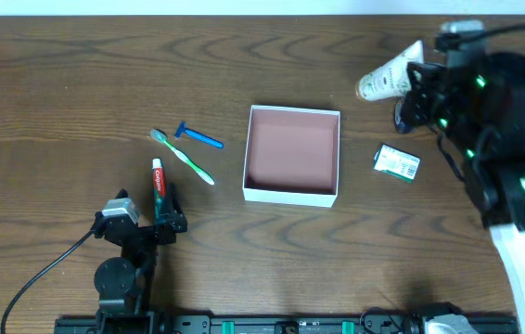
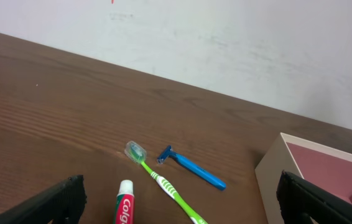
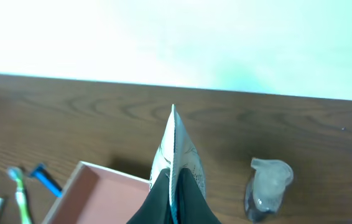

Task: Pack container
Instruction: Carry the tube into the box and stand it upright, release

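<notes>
Overhead view: the container (image 1: pixel 291 194) is a square, shallow, lidless box with thin white walls and a reddish-brown floor, and nothing lies in it. It sits flat at mid-table (image 1: pixel 77 83). The right gripper (image 1: pixel 413 83) stands well apart at its 2 o'clock, pressed onto a white tube (image 1: pixel 388 76) held above the wood. The left gripper (image 1: pixel 162 211) is at the container's 8 o'clock, low over the toothpaste (image 1: pixel 159 178). A green toothbrush (image 1: pixel 185 157) and a blue razor (image 1: pixel 198 137) lie at the container's 9 o'clock. A green-and-white carton (image 1: pixel 397 162) lies at its 3 o'clock.

Left wrist view: the dark fingers (image 2: pixel 55 200) stand spread wide at both lower corners, gripping nothing. The far left corner of the container (image 2: pixel 273 172) shows at 4 o'clock, just beside the right-hand finger.

Right wrist view: the fingers (image 3: pixel 157 208) pinch the tube (image 3: pixel 175 152), which is seen edge-on. The container (image 3: pixel 111 172) lies at 8 o'clock of the tool, below it and not touching. A small translucent object (image 3: pixel 267 186) lies on the wood at 4 o'clock.
</notes>
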`<state>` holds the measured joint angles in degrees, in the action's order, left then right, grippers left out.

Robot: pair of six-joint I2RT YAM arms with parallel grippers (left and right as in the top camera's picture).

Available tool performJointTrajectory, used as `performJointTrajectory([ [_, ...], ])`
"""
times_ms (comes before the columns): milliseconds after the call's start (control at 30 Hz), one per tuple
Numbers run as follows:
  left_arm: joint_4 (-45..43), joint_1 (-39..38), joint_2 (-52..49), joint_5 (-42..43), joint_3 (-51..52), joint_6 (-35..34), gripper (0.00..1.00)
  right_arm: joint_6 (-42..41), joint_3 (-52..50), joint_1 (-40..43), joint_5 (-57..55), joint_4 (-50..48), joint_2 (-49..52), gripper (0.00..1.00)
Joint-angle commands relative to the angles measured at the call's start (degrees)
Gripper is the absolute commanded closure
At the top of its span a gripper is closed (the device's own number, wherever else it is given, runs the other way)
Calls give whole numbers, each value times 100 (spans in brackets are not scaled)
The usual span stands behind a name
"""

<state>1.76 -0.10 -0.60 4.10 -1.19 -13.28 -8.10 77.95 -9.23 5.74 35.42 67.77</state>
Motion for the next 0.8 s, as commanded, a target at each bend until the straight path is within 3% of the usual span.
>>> performJointTrajectory([
  [0, 203, 13, 33, 42, 96, 72, 2, -590, 118, -188, 4, 168, -302, 99],
  [300, 203, 13, 33, 42, 96, 72, 2, -1585, 72, -1099, 0, 295, -129, 99],
  [767, 203, 13, 33, 42, 96, 72, 2, -2837, 72, -2468, -1276, -459, 1657, 99],
])
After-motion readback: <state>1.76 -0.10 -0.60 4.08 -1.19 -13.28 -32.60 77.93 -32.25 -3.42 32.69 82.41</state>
